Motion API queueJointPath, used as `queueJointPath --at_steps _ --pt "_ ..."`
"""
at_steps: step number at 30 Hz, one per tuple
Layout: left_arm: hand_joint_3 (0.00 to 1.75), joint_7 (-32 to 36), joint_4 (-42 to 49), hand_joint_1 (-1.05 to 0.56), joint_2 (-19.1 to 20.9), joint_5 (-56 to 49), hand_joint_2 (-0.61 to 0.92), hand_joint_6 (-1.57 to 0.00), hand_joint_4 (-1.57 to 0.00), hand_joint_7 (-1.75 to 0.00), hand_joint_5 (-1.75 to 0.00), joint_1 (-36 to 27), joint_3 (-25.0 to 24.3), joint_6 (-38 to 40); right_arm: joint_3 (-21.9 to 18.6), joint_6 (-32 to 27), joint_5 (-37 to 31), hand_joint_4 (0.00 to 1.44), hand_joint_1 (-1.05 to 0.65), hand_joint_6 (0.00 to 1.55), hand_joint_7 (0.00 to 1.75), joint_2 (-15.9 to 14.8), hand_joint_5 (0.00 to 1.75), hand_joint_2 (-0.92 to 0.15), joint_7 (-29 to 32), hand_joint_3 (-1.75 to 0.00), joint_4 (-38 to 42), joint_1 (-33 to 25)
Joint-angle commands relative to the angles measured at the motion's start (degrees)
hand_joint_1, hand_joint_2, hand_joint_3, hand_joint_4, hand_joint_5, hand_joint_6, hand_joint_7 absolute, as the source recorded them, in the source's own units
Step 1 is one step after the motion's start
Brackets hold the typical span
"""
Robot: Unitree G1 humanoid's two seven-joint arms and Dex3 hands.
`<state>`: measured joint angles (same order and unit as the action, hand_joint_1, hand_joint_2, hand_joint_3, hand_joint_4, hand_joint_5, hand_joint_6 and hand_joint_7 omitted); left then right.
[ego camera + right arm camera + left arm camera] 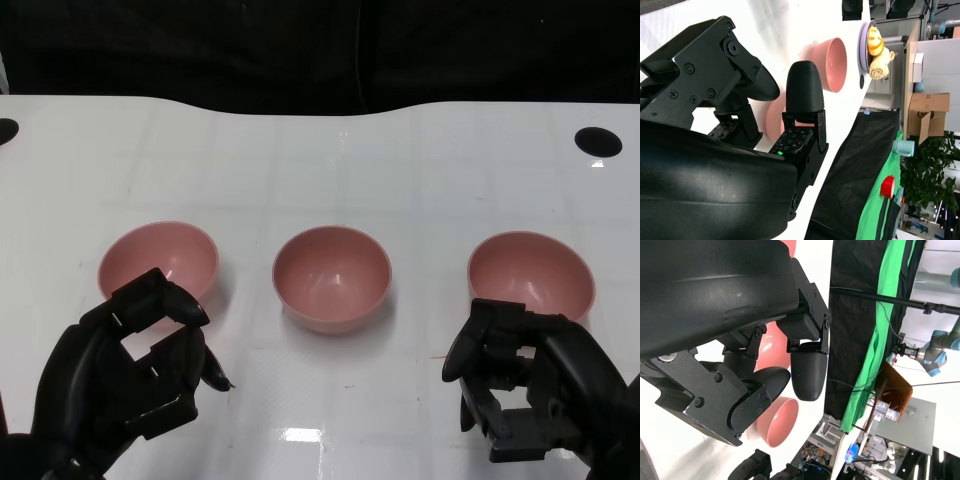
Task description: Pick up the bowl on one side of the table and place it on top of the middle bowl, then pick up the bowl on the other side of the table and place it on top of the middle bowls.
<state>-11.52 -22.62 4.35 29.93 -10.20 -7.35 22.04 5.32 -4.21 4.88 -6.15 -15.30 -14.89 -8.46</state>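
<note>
Three pink bowls stand in a row on the white table: the left bowl [158,262], the middle bowl [332,277] and the right bowl [530,272], all upright and apart. My left hand [130,385] hovers at the near rim of the left bowl, fingers loosely curved and apart, holding nothing. Just in front of the right bowl's near rim, my right hand [530,385] is also empty, with its fingers apart. The left wrist view shows my left hand [740,365] with the right bowl [782,422] beyond it. In the right wrist view the left bowl [832,65] lies past my right hand [750,115].
The table [320,170] has a round black hole [598,141] at its far right and another [5,130] at its far left edge. A black backdrop runs behind the far edge. Room clutter shows beyond the table in both wrist views.
</note>
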Motion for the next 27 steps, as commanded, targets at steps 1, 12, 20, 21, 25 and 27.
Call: queueJointPath --at_steps 1,12,20,21,25,27 --pt "1.33 -0.2 0.2 -0.11 0.7 -0.1 0.43 -0.75 -0.76 -1.51 -1.75 0.1 -0.6 -0.2 -0.3 -0.5 0.3 0.86 -0.06 0.83 1.3 -0.2 1.58 -0.39 0.3 -1.38 0.0 0.6" --pt "1.34 -0.3 0.2 -0.11 0.6 0.0 0.42 -0.74 -0.76 -1.52 -1.75 0.1 -0.6 -0.2 -0.2 -0.5 0.3 0.87 -0.06 0.83 1.3 -0.2 1.58 -0.39 0.3 -1.38 0.0 0.6" --pt "1.34 -0.8 0.6 -0.11 1.0 -0.3 0.42 -0.75 -0.76 -1.52 -1.75 0.1 -0.7 -0.8 -0.2 7.1 -7.8 0.61 -0.18 0.62 0.81 -3.7 1.15 -0.56 1.9 -0.85 3.4 2.9" --pt "1.34 -0.8 0.6 -0.12 1.0 -0.3 0.42 -0.75 -0.76 -1.52 -1.75 0.2 -0.7 -0.9 0.0 8.3 -9.0 0.58 -0.19 0.6 0.76 -4.1 1.11 -0.58 2.2 -0.79 3.9 3.0" --pt "1.33 -0.7 0.6 -0.12 0.9 -0.3 0.41 -0.75 -0.76 -1.52 -1.75 0.1 -0.6 -0.9 0.2 12.1 -12.4 0.48 -0.26 0.52 0.61 -4.7 0.99 -0.67 4.0 -0.54 5.2 3.3" --pt "1.33 -0.6 0.5 -0.12 0.9 -0.3 0.41 -0.75 -0.76 -1.52 -1.75 0.0 -0.5 -0.8 0.3 13.5 -14.7 0.45 -0.29 0.5 0.56 -5.2 0.96 -0.75 4.9 -0.37 5.2 3.5"
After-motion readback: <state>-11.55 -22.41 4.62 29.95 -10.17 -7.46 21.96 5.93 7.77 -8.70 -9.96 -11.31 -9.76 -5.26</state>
